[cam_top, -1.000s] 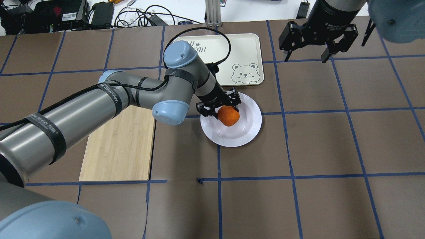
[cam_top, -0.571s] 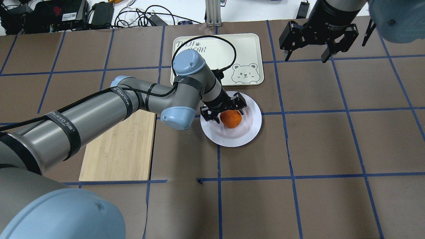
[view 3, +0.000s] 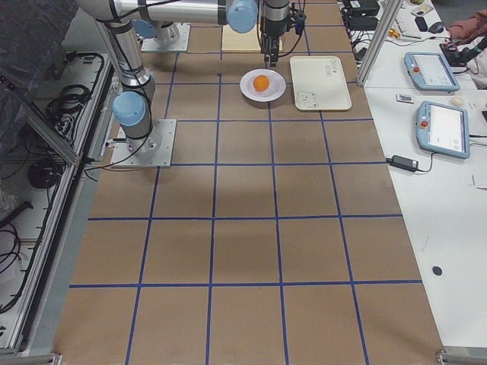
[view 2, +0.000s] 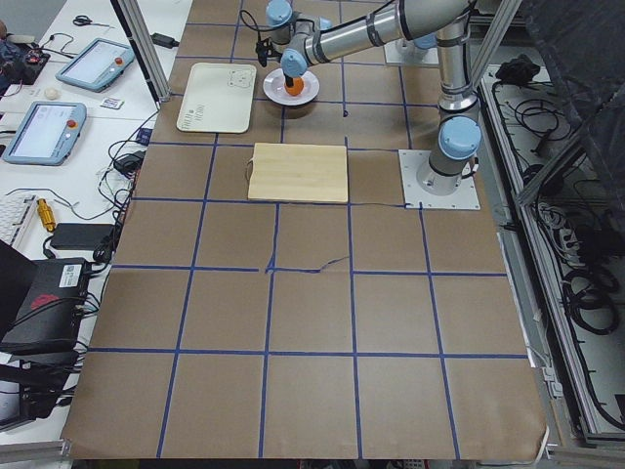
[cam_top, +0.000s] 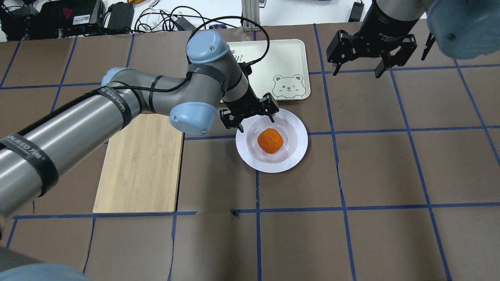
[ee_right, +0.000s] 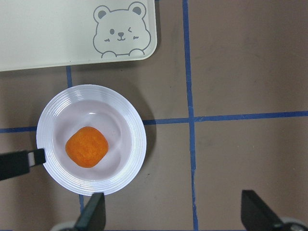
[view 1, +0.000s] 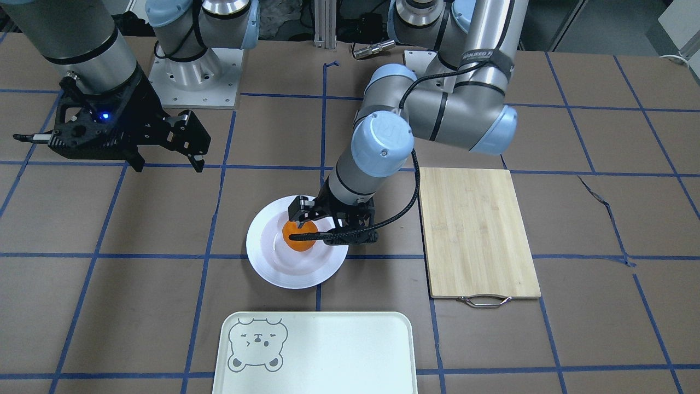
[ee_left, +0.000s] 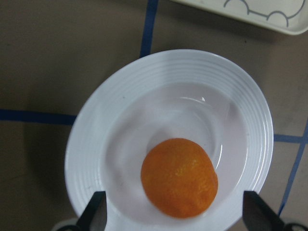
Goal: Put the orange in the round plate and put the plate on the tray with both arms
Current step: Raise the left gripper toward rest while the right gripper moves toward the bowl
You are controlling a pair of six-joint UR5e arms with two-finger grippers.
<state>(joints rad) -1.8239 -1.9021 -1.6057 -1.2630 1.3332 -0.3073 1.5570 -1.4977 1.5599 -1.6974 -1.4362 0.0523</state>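
Observation:
The orange (cam_top: 269, 141) lies free in the sunken centre of the white round plate (cam_top: 300, 144), also seen in the left wrist view as the orange (ee_left: 179, 178) on the plate (ee_left: 96, 144). My left gripper (cam_top: 250, 119) hangs open above the plate's far-left rim, holding nothing. The pale tray (cam_top: 289, 54) with the bear drawing sits just beyond the plate. My right gripper (cam_top: 357, 70) hovers open to the right of the tray, well away from the plate (ee_right: 130, 139).
A bamboo cutting board (cam_top: 140, 168) lies left of the plate, partly under my left arm. Its metal handle (view 1: 484, 301) points away from the robot. Cables and boxes (cam_top: 78, 17) crowd the far table edge.
My left gripper let go of the orange and drew back up and to the far left. The orange now rests alone in the plate. The right gripper barely shifted.

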